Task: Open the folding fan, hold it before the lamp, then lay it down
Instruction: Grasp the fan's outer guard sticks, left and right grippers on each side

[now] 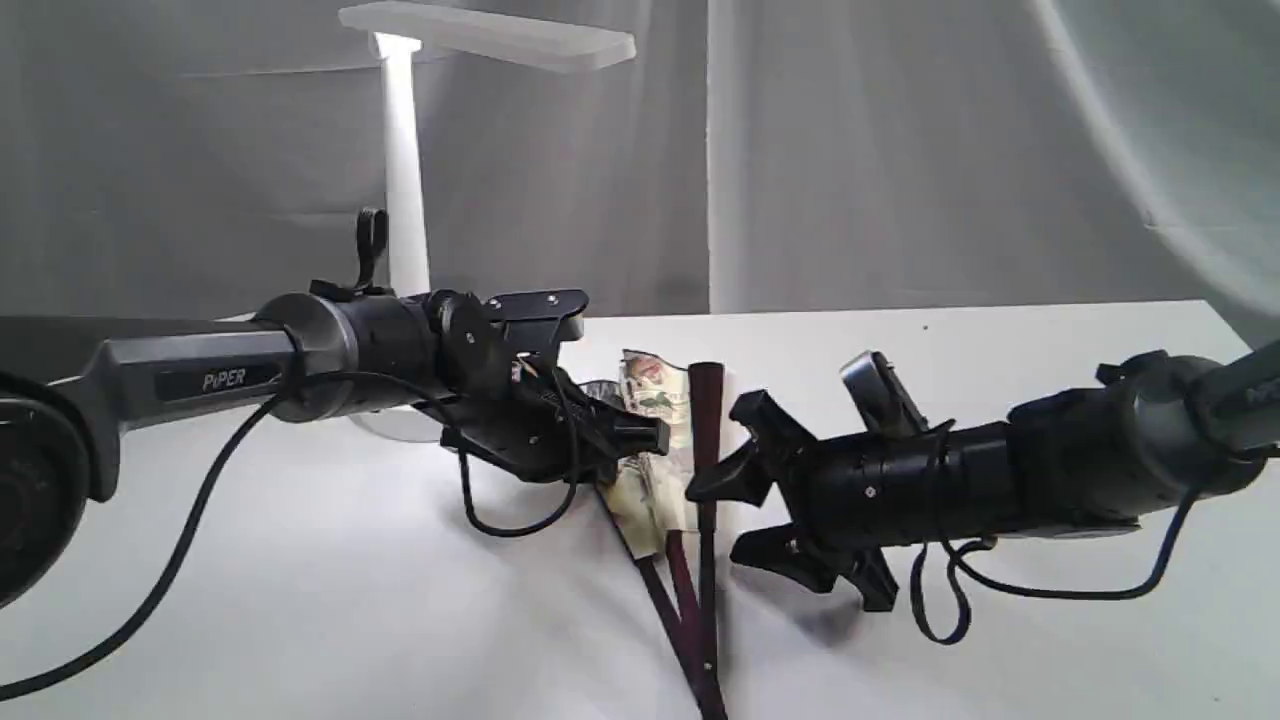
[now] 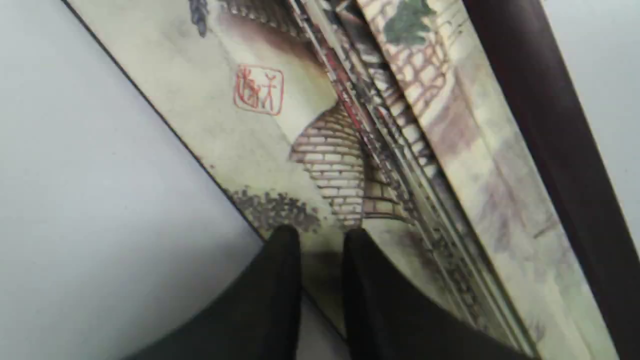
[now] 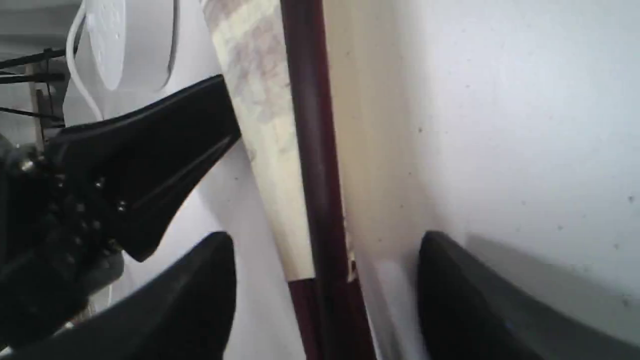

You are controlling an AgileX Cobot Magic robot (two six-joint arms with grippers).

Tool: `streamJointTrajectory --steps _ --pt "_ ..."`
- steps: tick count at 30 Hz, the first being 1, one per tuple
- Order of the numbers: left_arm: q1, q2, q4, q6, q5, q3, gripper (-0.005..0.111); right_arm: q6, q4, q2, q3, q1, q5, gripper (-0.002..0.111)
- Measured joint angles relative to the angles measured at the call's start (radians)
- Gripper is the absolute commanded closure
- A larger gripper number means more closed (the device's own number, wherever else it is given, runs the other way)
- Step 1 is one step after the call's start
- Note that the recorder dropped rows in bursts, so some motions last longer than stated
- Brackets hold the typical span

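Note:
The folding fan [image 1: 652,398] lies partly spread in a narrow wedge on the white table [image 1: 1000,400], its pivot toward the front edge. My left gripper [image 1: 640,440] is shut on the fan's left outer edge; in the left wrist view its fingertips [image 2: 285,250] pinch the painted paper [image 2: 310,125]. My right gripper [image 1: 735,515] is open, its fingers straddling the maroon right guard [image 3: 312,125] without closing on it. Behind the left arm the white lamp [image 1: 405,180] stands with its bar head high at the back; its round base [image 3: 130,40] shows in the right wrist view.
A grey curtain hangs along the back edge of the table. Black cables loop under both wrists [image 1: 520,520]. Both arms reach in low from either side and meet near the middle.

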State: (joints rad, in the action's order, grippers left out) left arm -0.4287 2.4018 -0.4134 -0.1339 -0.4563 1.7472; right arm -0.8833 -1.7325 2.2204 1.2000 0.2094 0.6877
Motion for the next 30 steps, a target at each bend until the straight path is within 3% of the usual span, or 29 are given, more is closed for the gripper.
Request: streamJointTrajectory --steps 30 --pt "0.000 0.001 -0.010 0.000 -0.018 0.000 0.089 0.050 -0.021 0.117 0.217 0.000 -0.024 0.057"
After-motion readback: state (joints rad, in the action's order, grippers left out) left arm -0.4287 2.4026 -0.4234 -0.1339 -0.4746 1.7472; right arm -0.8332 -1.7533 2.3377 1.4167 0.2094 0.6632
